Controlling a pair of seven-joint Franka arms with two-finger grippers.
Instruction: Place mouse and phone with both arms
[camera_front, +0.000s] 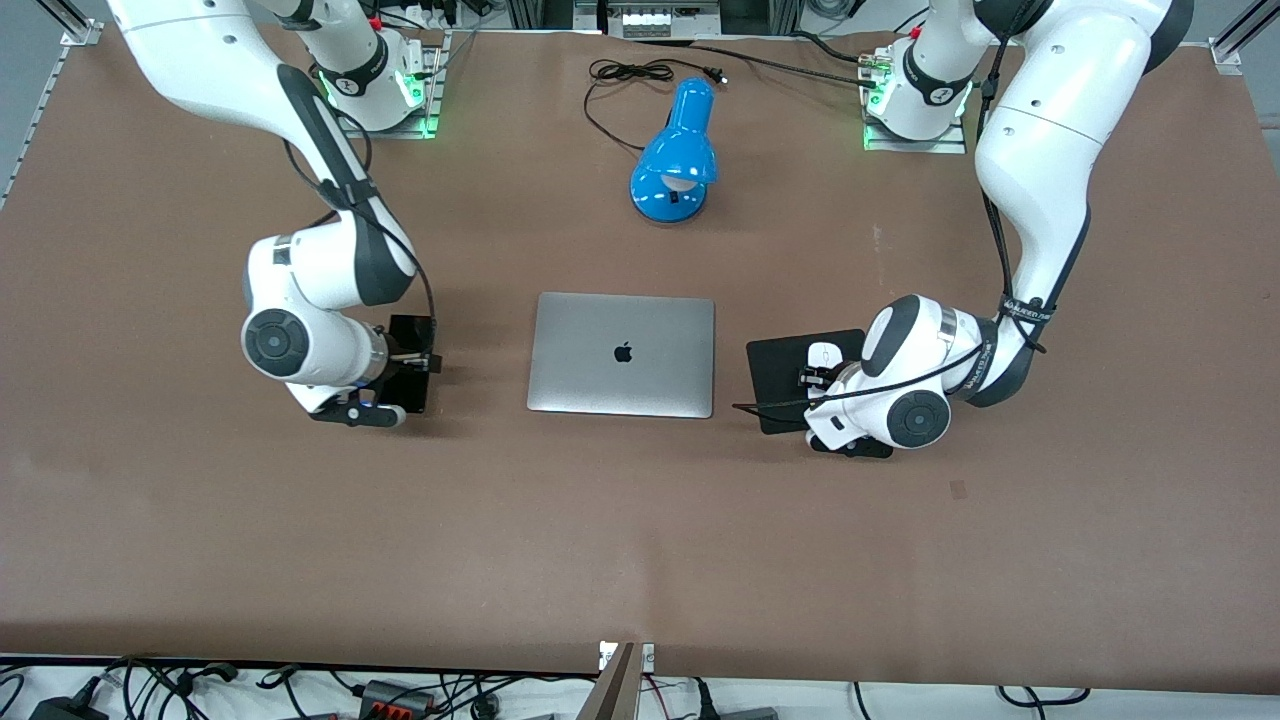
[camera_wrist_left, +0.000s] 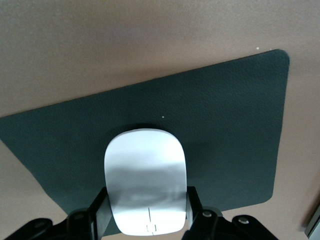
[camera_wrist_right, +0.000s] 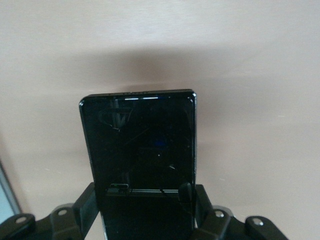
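The white mouse sits on the black square pad toward the left arm's end of the table. My left gripper is low over the pad, letting go of the mouse. In the left wrist view its fingers are on both sides of the mouse over the pad. My right gripper is shut on the black phone, held flat and low over the brown table beside the laptop, toward the right arm's end. The right wrist view shows the phone between the fingers.
A closed silver laptop lies mid-table between the two grippers. A blue desk lamp with a black cord stands farther from the front camera. The brown table stretches toward the front camera.
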